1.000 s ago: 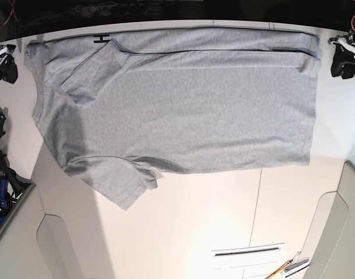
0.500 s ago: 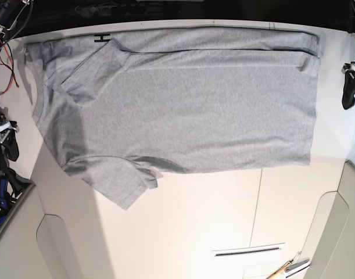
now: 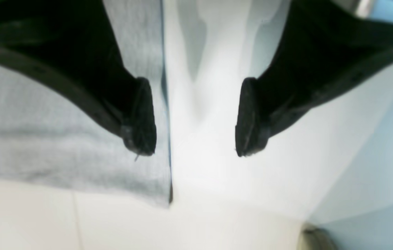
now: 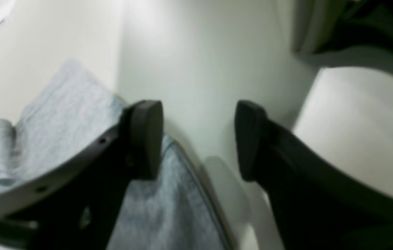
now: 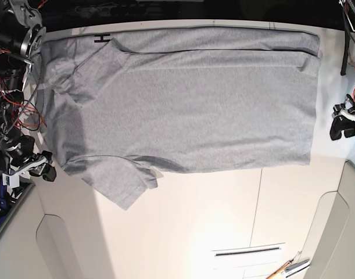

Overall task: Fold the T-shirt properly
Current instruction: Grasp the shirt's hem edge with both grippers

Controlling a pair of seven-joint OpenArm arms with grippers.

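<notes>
T-shirt [image 5: 189, 99] lies flat, light, limp; pinch hem corner and sleeve edge. Left gripper [image 3: 195, 118] and right gripper [image 4: 199, 139] are part open, empty.

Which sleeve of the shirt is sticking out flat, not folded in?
The lower sleeve on the T-shirt juts out onto the table; the upper sleeve is folded in.

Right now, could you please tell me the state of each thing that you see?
T-shirt: lying flat on the table, far long edge folded over, nothing holding it.
Left gripper: fingers open, empty, over the shirt's edge.
Right gripper: fingers open, empty.
Table: white, carrying the shirt.
</notes>
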